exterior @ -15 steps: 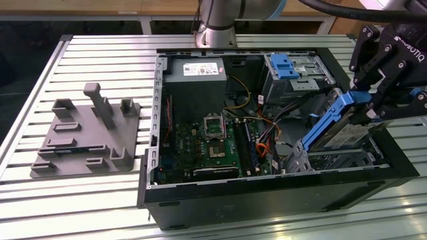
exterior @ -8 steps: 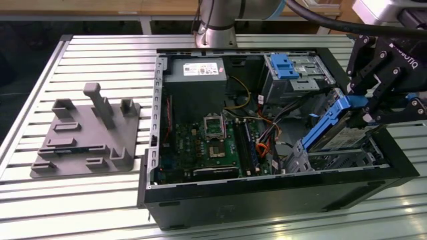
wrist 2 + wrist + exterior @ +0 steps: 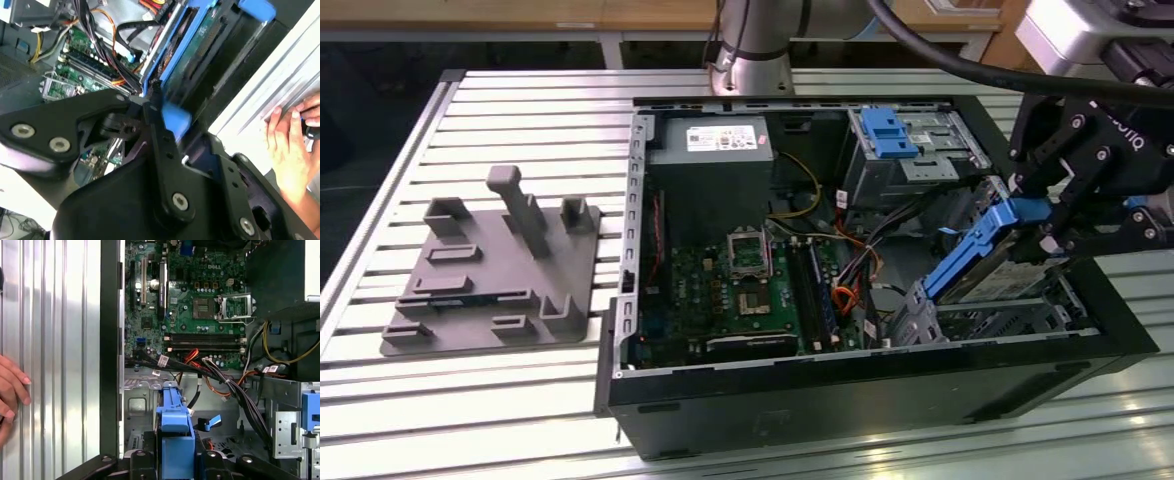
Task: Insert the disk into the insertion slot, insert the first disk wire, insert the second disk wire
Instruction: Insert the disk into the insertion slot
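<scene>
Item 1: grey-silver disk (image 3: 983, 262) in blue plastic carrier, tilted above the perforated silver insertion slot (image 3: 1014, 312). I see the black fingers (image 3: 208, 461) clamped on its upper end.

The gripper (image 3: 1034, 215) is showing black, angular link plates dotted with round silver screws (image 3: 60, 145). Above the gripper in the exterior view, a pale grey housing (image 3: 1074, 30) is sitting, and 1 thick black cable (image 3: 947, 58) is curving away toward the silver column (image 3: 754, 45).
</scene>
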`<state>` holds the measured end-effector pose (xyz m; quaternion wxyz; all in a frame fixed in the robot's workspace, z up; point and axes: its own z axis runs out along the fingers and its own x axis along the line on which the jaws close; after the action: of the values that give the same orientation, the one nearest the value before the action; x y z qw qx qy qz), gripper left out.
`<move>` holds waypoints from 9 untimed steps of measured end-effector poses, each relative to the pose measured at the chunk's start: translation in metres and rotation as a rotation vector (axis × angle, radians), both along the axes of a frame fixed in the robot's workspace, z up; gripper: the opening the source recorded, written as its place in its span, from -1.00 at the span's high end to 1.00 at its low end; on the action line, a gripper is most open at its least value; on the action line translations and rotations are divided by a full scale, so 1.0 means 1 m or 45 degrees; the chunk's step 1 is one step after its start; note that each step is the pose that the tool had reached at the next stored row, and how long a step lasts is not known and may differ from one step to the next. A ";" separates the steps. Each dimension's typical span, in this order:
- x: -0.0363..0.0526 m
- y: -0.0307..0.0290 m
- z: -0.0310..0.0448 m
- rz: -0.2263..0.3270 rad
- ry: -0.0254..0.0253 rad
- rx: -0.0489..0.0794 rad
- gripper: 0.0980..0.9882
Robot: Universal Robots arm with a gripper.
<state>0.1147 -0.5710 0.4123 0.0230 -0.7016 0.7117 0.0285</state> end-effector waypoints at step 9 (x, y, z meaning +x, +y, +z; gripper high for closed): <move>0.0000 0.0000 -0.0003 0.000 0.0000 0.001 -0.03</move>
<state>0.1147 -0.5710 0.4120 0.0231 -0.7015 0.7117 0.0286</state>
